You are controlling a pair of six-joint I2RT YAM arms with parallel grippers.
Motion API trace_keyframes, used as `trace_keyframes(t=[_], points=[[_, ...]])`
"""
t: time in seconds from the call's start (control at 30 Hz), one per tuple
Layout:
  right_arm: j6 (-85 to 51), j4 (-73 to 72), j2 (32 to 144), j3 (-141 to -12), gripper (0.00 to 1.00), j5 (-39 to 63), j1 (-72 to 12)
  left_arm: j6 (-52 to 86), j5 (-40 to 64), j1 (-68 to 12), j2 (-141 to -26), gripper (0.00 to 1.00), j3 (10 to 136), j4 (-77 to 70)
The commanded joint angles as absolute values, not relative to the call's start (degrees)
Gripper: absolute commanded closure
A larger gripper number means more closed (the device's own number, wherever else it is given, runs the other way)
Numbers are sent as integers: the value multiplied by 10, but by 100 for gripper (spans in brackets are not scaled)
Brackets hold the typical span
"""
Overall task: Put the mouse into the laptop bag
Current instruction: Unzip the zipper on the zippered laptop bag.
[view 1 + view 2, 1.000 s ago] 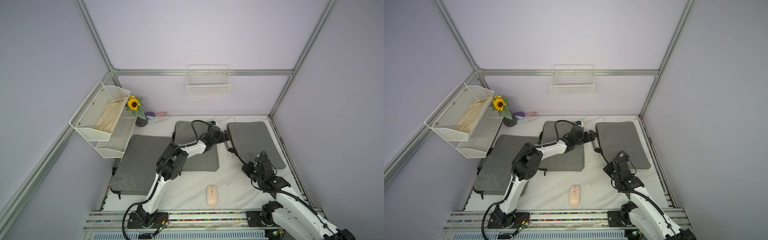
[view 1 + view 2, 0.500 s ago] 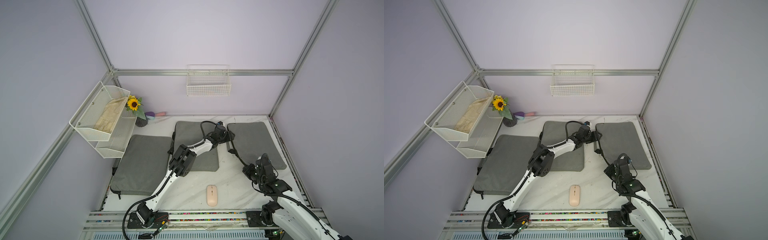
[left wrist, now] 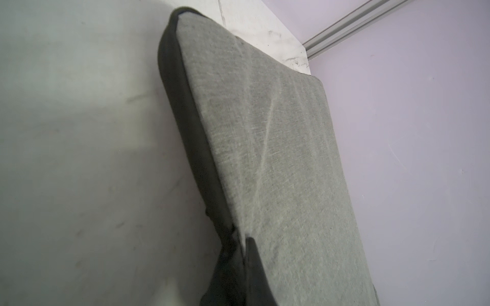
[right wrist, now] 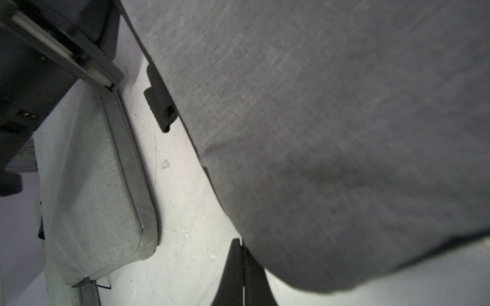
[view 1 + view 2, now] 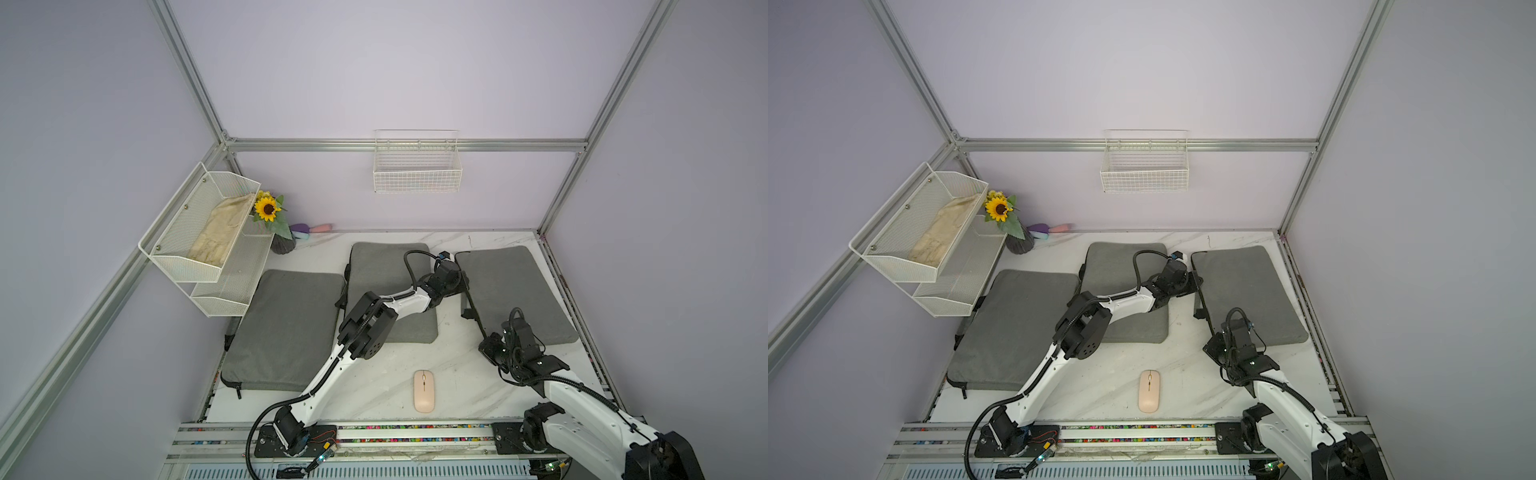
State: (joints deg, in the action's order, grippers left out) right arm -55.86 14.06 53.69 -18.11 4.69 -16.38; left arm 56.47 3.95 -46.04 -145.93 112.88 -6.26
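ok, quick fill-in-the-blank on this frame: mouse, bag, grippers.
The mouse lies out on the ___. The left gripper is shut at the edge of the bag farthest to the robot's ___. The right gripper is ___. The sunflower stands in the back ___ corner.
Missing: table; right; shut; left.

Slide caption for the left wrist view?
Left tool shut on the grey laptop bag's dark edge, white tabletop alongside.
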Motion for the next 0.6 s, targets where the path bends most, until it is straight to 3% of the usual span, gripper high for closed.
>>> trace_keyframes(t=[0.0,0.3,0.37,0.47,0.57], points=[[-565,91,550,-198,100,62,-163,581,52,-489,-1383,100,1058,-130],[-568,78,602,-236,100,13,-161,639,-19,-553,-1268,100,839,-221],[-570,82,601,-240,100,-2,-160,641,-50,-568,-1242,83,803,-221],[-570,85,591,-234,100,-10,-155,639,-93,-577,-1202,41,756,-222],[-577,98,576,-224,100,-19,-145,623,-118,-576,-1176,21,733,-219]])
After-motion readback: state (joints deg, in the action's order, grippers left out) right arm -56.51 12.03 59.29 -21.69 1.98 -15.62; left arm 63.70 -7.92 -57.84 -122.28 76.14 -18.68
